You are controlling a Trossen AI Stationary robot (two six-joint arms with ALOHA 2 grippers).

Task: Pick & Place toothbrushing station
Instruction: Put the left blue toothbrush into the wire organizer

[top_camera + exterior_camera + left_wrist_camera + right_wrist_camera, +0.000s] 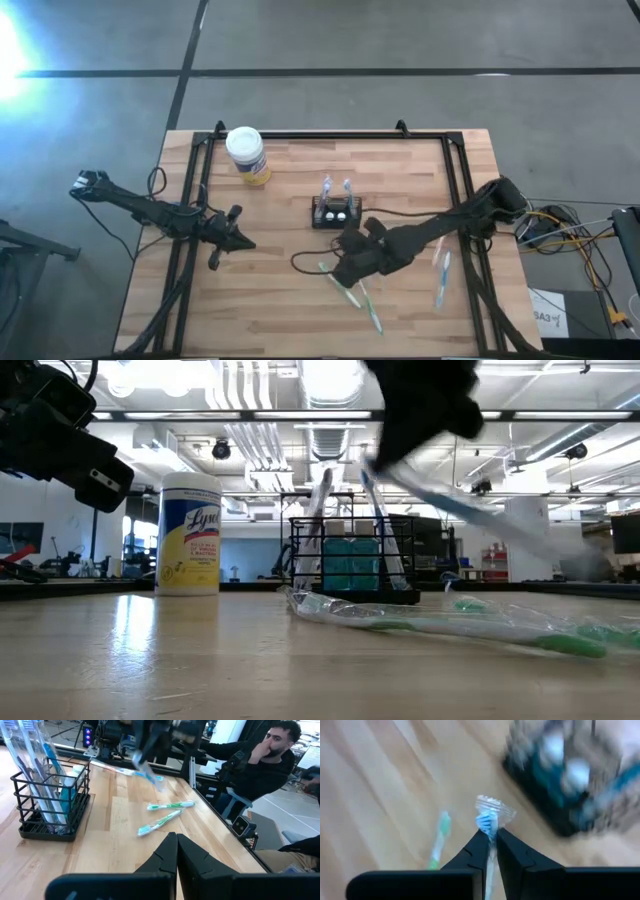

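The toothbrushing station, a black wire holder, stands on its base mid-table, with wrapped toothbrushes upright in it. My right gripper hovers just near of it, shut on a blue toothbrush in clear wrap. Two green wrapped toothbrushes lie flat on the table below it. My left gripper waits shut at the table's left side, holding nothing. My right gripper pinches the wrapped blue toothbrush between its two fingers, just behind the bristle end, which sticks out past the fingertips. The fingers slant down from above. The brush is lifted clear of the table and tilts down away from the gripper.
A round white-lidded wipes jar stands at the far left. Another wrapped toothbrush lies near the right rail. A black frame runs round the tabletop. A person sits beyond the table's right side.
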